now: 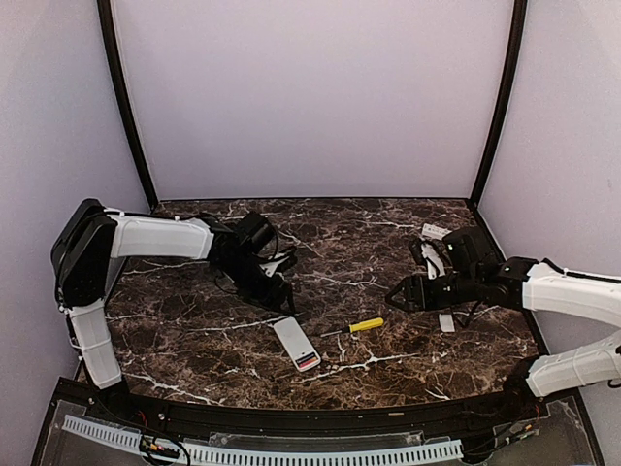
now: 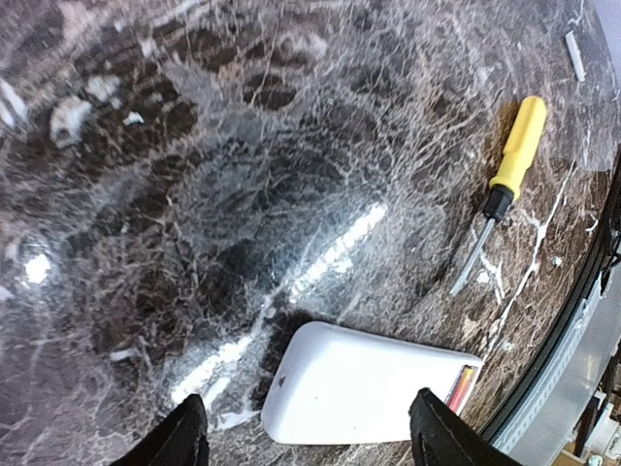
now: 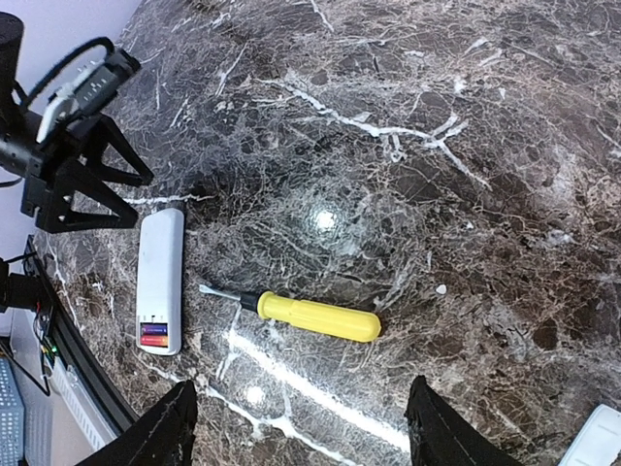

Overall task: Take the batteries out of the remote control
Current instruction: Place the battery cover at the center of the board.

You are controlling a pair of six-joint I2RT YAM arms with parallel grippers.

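The left arm [image 1: 160, 236] and right arm [image 1: 574, 293] have smooth white shells between bulky black joints. Thin black cables [image 1: 291, 254] loop just behind the left claw [image 1: 278, 288]. Both it and the right claw [image 1: 400, 292] are matte black, with angular, triangular-braced fingers.

table [image 1: 194, 335] contents

Dark brown marble, white-veined, glossy. White remote [image 1: 296, 344] flat near the front edge, open battery end toward that edge. Yellow-handled screwdriver [image 1: 355, 327] just right of remote, not touching, tip toward it. Small white cover [image 1: 446, 322] farther right of remote, well apart.
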